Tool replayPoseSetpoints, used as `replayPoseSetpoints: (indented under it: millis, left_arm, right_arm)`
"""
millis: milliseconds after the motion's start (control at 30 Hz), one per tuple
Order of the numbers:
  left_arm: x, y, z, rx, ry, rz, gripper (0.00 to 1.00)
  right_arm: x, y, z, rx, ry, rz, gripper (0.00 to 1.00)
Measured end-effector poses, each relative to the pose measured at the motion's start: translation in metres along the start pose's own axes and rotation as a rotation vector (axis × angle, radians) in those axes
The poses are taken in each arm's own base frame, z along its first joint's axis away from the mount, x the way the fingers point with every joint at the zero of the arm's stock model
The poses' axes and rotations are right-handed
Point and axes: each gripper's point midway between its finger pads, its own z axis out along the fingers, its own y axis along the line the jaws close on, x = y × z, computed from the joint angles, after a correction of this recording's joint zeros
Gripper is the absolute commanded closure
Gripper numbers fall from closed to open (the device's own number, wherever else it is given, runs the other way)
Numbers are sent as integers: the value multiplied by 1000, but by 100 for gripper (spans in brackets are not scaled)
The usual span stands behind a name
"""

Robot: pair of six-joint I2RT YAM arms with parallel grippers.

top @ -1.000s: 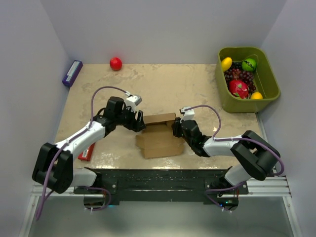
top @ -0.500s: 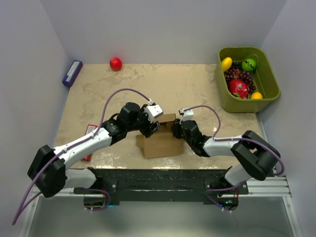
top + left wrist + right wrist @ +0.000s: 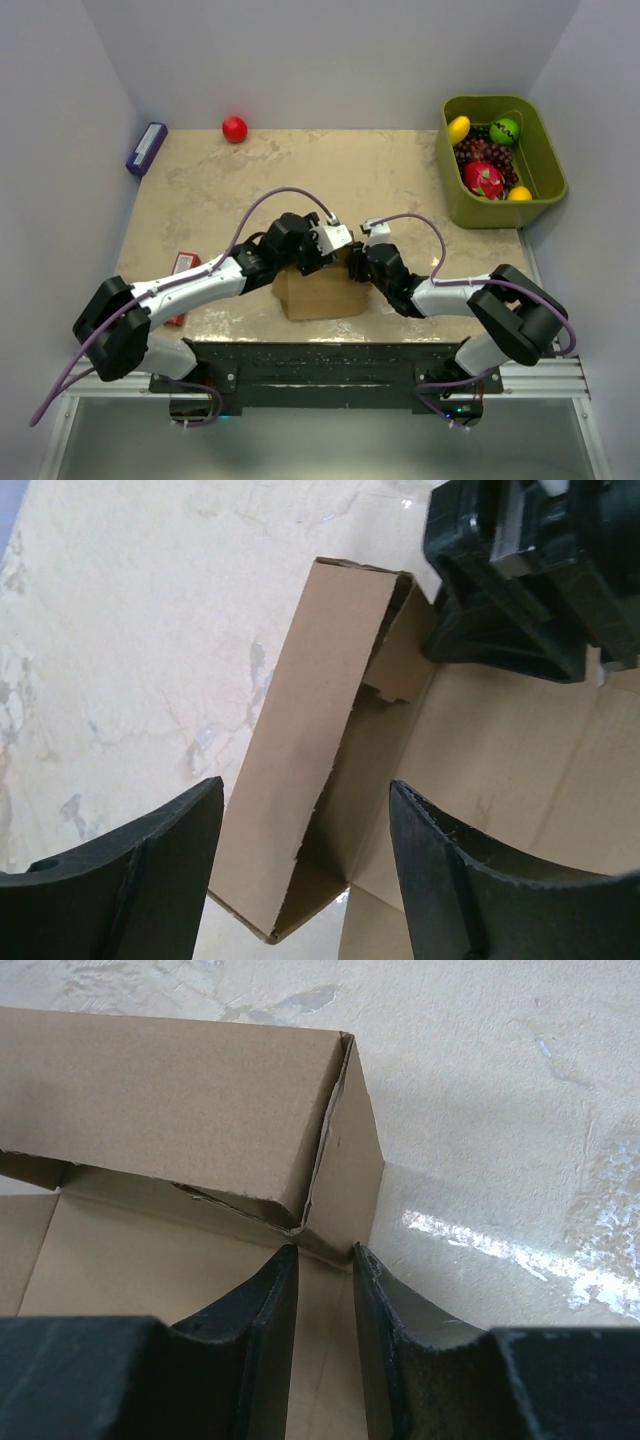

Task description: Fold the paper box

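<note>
**Q:** Where is the paper box (image 3: pixel 320 292), and how will it handle?

**A:** It lies at the table's (image 3: pixel 200 190) near edge. Expect light, easily creased cardboard, so grip flaps near their folds. The right gripper (image 3: pixel 320 1255) pinches its end flap. The left gripper (image 3: pixel 305 792) hovers above the raised wall, jaws apart. From above, you cannot see that corner.

One paper box (image 3: pixel 320 292), one purple box (image 3: pixel 146 148), one flat red box (image 3: pixel 185 264), one red ball (image 3: pixel 234 128). One green bin (image 3: pixel 480 213) — inside: one lemon (image 3: pixel 459 128), one green fruit (image 3: pixel 504 130), one dragon fruit (image 3: pixel 485 179), one grape bunch (image 3: pixel 480 152), one orange-yellow fruit (image 3: pixel 519 194).
</note>
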Motion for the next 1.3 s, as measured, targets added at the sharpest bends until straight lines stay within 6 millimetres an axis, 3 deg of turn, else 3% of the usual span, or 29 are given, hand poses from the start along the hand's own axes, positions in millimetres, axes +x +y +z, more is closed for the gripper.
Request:
replayPoseSetpoints:
  millis: [200, 433, 700, 1033, 1300]
  left_arm:
    - [5, 10, 4, -71, 21, 57, 24]
    - [22, 5, 13, -76, 74, 99, 22]
    - [42, 1, 23, -90, 146, 127, 43]
    - [40, 9, 25, -170, 165, 179, 66]
    - [37, 8, 26, -195, 155, 204, 69]
  right_arm:
    - [2, -1, 0, 3, 7, -2, 68]
    - [2, 0, 0, 0, 8, -2, 68]
    - [3, 1, 0, -8, 12, -2, 68]
    - [2, 1, 0, -18, 16, -10, 64]
    - [-16, -9, 0, -13, -27, 8, 56]
